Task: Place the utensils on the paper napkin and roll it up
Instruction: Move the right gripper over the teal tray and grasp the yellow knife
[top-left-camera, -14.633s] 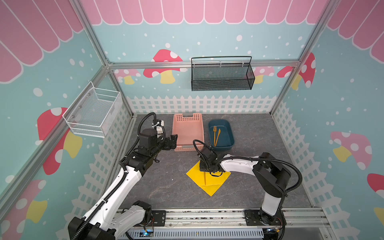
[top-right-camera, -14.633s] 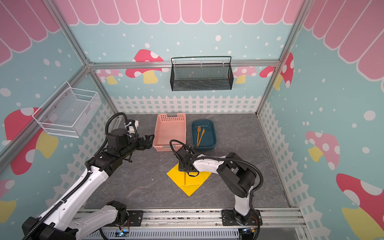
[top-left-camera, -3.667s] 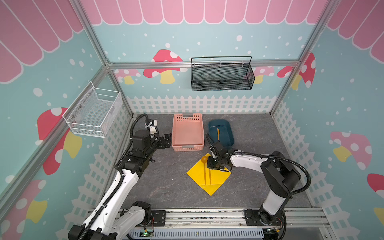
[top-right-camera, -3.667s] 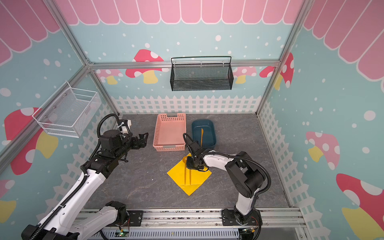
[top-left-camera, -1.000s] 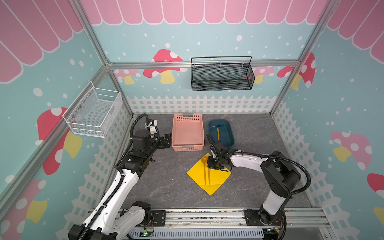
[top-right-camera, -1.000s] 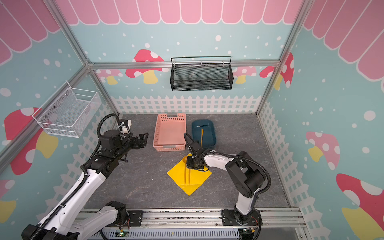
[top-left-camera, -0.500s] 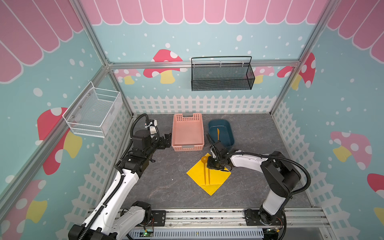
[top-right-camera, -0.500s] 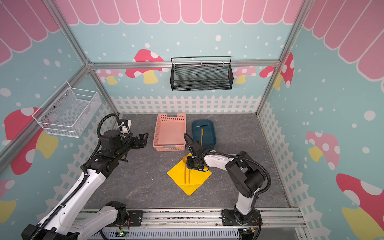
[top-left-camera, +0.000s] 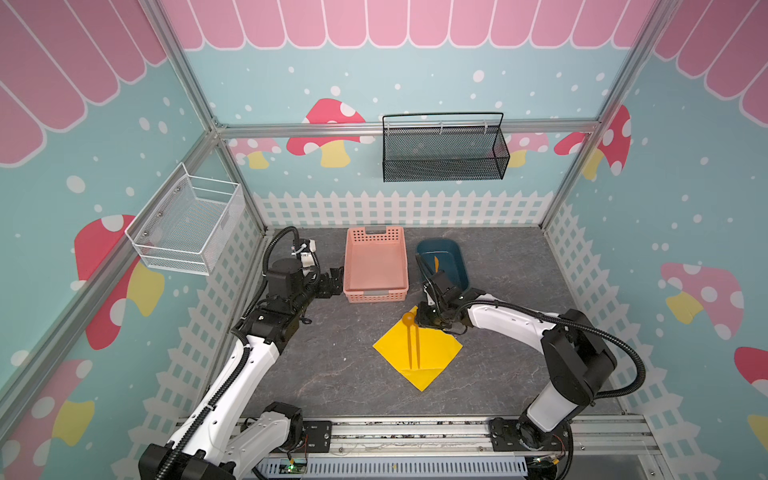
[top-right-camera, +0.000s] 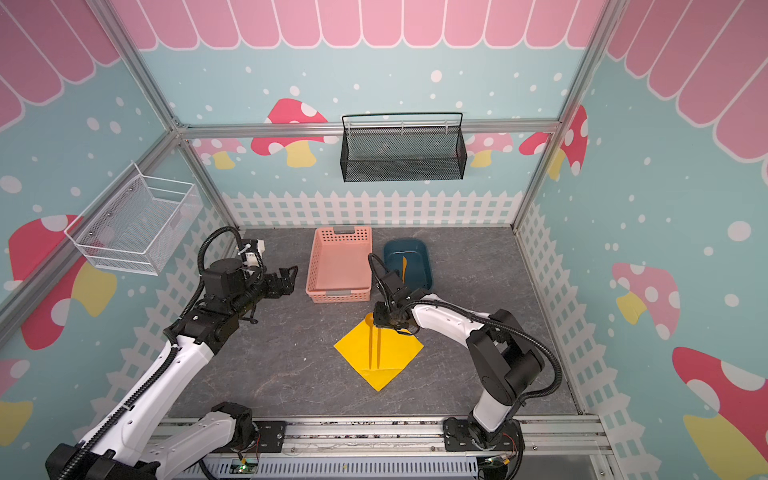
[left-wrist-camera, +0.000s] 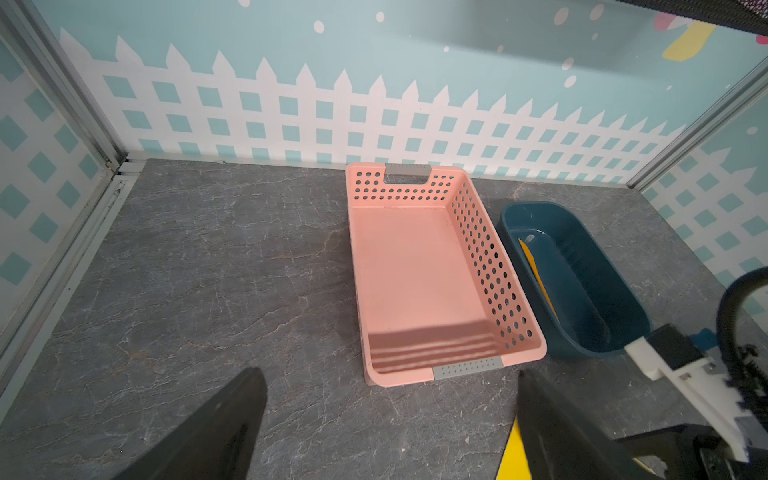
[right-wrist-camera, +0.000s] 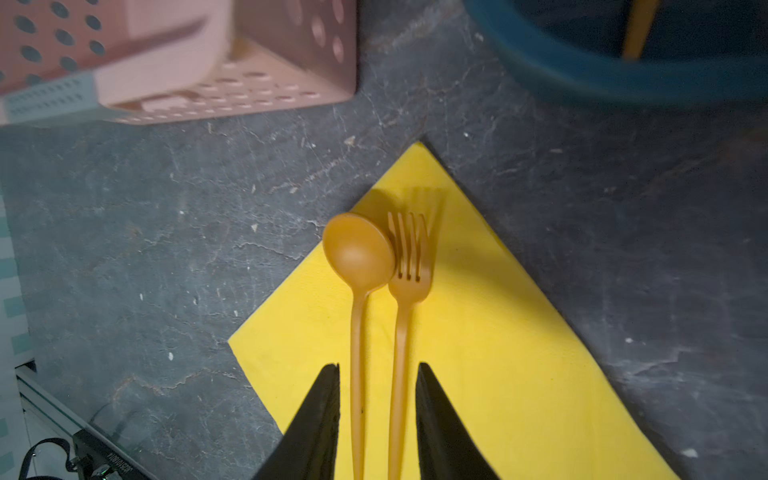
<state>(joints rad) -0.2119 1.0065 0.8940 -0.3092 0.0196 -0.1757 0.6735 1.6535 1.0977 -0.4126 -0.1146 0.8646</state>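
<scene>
Left of the pink perforated plastic basket (top-left-camera: 376, 296), the left gripper (top-left-camera: 335, 277) hovers with its fingers spread wide and empty. Just off the basket's near right corner lies the bright yellow paper napkin (top-left-camera: 436, 358), with the orange-yellow plastic spoon (right-wrist-camera: 358, 253) and fork (right-wrist-camera: 409, 266) on it side by side. The right gripper (right-wrist-camera: 376, 374) has its fingers parted, moving away above the spoon and fork, clear of them. Right of the basket, a dark blue oval tub (top-left-camera: 462, 266) holds a thin orange stick (top-left-camera: 436, 262).

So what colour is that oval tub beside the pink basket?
The tub is a dark teal blue, plain with no pattern; the left wrist view shows it best.
</scene>
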